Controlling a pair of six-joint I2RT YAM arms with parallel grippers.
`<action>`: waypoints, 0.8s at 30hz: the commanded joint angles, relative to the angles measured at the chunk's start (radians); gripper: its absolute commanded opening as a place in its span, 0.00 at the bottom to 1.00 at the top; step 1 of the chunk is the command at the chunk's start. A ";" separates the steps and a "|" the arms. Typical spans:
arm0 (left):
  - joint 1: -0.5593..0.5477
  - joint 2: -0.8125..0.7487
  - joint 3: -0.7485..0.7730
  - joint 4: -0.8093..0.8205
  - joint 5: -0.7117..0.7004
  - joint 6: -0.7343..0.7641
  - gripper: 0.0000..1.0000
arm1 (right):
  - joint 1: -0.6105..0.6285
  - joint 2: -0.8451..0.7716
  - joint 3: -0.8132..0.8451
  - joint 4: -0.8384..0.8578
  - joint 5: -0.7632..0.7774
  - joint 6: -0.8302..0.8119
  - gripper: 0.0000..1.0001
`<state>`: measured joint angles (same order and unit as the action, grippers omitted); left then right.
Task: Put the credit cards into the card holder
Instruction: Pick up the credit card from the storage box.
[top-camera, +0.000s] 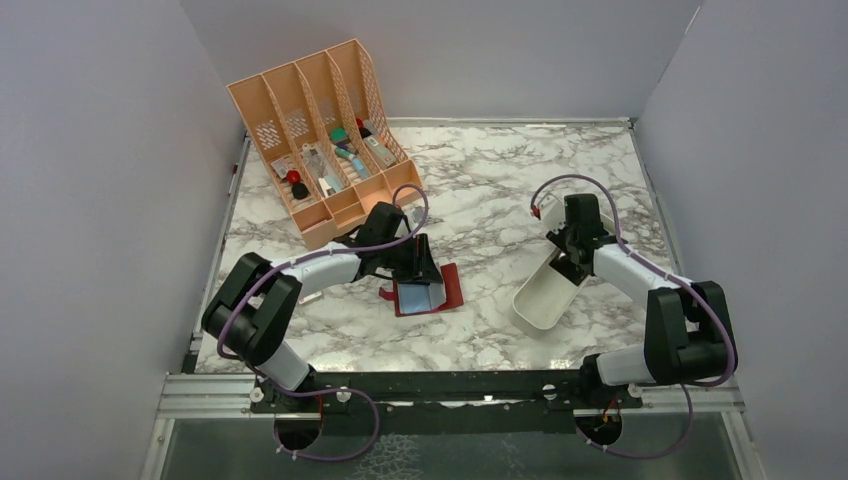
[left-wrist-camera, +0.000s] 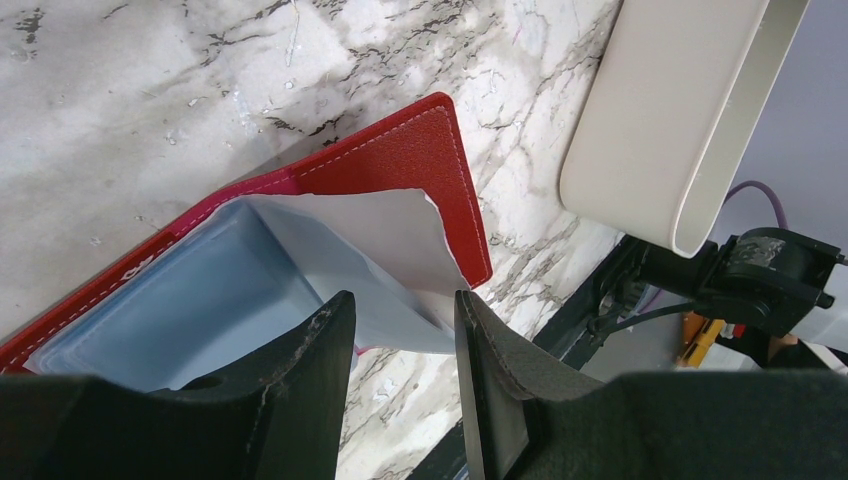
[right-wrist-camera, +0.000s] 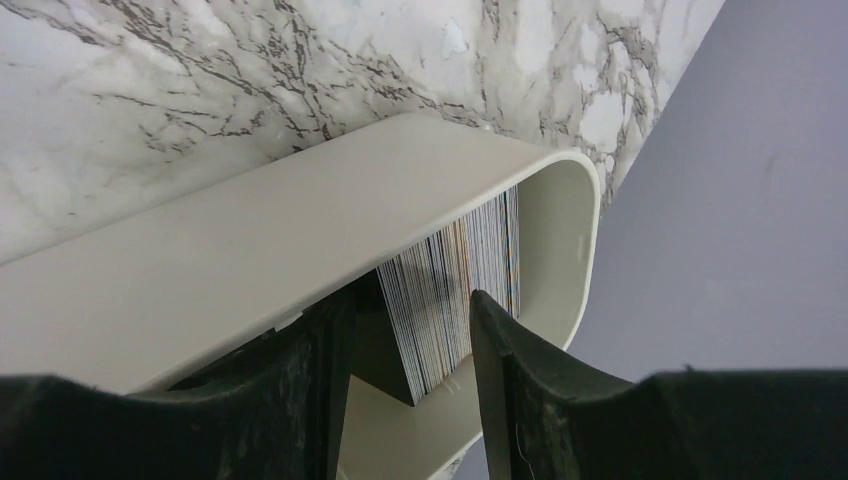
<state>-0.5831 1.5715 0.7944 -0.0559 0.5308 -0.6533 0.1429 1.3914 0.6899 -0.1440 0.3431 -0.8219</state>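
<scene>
- Card holder (left-wrist-camera: 420, 150): lies spread open on the desk (top-camera: 480, 190), red cover down. The clear pocket (left-wrist-camera: 350, 230) is lifted, probably to admit a card.
- Left end effector (left-wrist-camera: 405, 300): at the pocket's edge, jaws parted, the pocket corner between them.
- Cards (right-wrist-camera: 450, 280): stacked on edge in the white tray (right-wrist-camera: 250, 240), propped by its walls, well apart from the holder.
- Right end effector (right-wrist-camera: 410, 298): astride the stack; whether it grips cannot be told.

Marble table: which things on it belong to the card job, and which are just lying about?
Job: red card holder, lying open; credit cards, stacked on edge in the white tray.
Lying about: peach slotted organizer and the small items in its compartments.
</scene>
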 joint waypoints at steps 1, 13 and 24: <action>-0.004 -0.038 0.010 -0.009 0.010 0.014 0.45 | -0.011 0.011 -0.011 0.101 0.064 -0.027 0.47; -0.003 -0.046 0.006 -0.010 0.011 0.014 0.45 | -0.012 -0.014 -0.001 0.116 0.054 -0.030 0.25; -0.003 -0.046 0.008 -0.012 0.002 0.014 0.45 | -0.012 -0.048 0.101 -0.078 -0.035 0.059 0.12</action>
<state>-0.5831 1.5555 0.7944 -0.0582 0.5308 -0.6529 0.1417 1.3903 0.7040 -0.1219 0.3565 -0.8284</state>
